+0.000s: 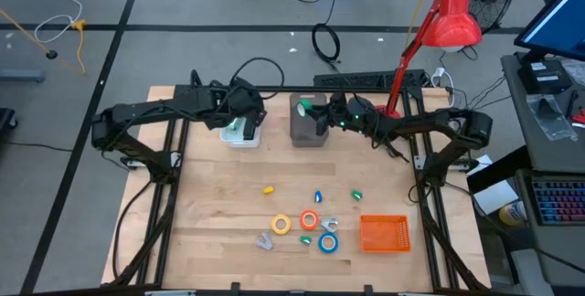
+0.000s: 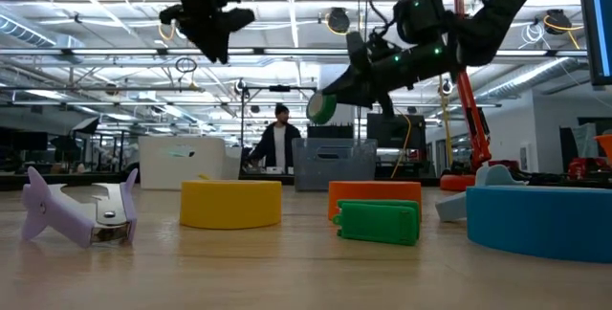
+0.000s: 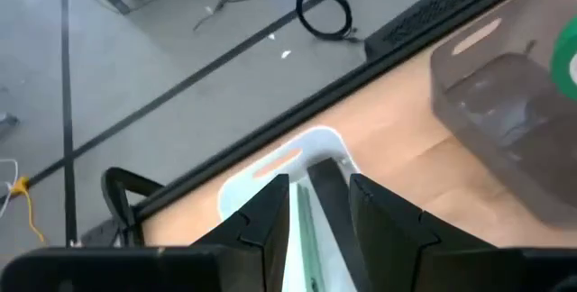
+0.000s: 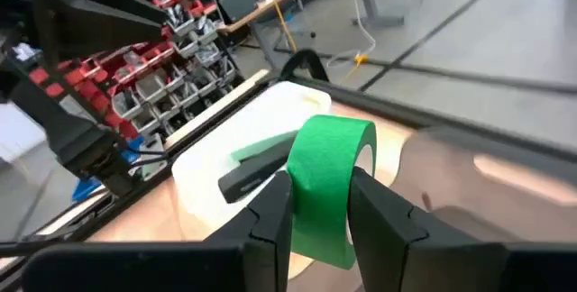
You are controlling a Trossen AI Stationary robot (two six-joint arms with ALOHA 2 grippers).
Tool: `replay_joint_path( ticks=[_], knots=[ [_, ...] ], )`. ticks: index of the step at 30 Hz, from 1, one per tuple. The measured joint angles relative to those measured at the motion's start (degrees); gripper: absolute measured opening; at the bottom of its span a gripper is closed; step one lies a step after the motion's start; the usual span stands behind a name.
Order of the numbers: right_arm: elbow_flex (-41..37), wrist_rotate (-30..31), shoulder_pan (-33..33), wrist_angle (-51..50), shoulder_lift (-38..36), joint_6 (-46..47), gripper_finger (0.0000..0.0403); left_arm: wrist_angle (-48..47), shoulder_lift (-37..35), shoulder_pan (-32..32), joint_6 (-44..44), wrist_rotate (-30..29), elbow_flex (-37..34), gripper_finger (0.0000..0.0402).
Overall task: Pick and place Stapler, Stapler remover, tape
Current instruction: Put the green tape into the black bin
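Note:
My right gripper [image 4: 320,193] is shut on a green tape roll [image 4: 329,170], which hangs over the grey bin [image 1: 307,134] at the table's far side. My left gripper [image 3: 320,193] hovers above the white bin [image 3: 297,146] with a narrow gap between its fingers and nothing in them. A black and green stapler [image 4: 260,164] lies inside that bin. Near the front lie a yellow roll [image 1: 281,225], an orange-red roll [image 1: 309,220], a blue roll [image 1: 328,242] and several small stapler removers, among them a lilac one [image 2: 76,214] and a green one [image 2: 378,222]. My right gripper pinches the green roll across its width, one finger on each flat side [image 4: 297,188], with the outer band facing the wrist camera. The fingers come in nearly level from the table's right. The roll [image 2: 322,107] stands on edge in the hold, lifted clear above the grey bin.
An orange mesh basket [image 1: 384,233] stands at the front right. A red desk lamp [image 1: 452,17] rises behind the right arm. A power strip [image 1: 366,80] lies along the table's far edge. Bare wood stretches between the bins and the loose items.

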Motion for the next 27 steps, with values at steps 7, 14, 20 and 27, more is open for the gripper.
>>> replay_joint_path(
  ticks=[7,14,20,27],
  knots=[
    [1.6,-1.4,-0.6,0.1,4.6,4.3,0.0078,9.4,-3.8,1.4,-1.2,6.5,-11.0,0.0122],
    [3.7,0.5,-0.7,-9.0,4.6,4.2,0.0081,22.2,-8.0,2.6,-2.4,15.0,-21.5,0.0122],
    [6.3,0.4,-0.9,-14.0,4.5,4.0,0.0081,34.2,-10.7,4.4,-1.7,21.2,-28.7,0.0122],
    [7.1,1.9,-0.9,-16.0,4.5,4.2,0.0082,43.7,-14.1,7.3,-0.4,26.9,-35.1,0.0122]
  ],
)
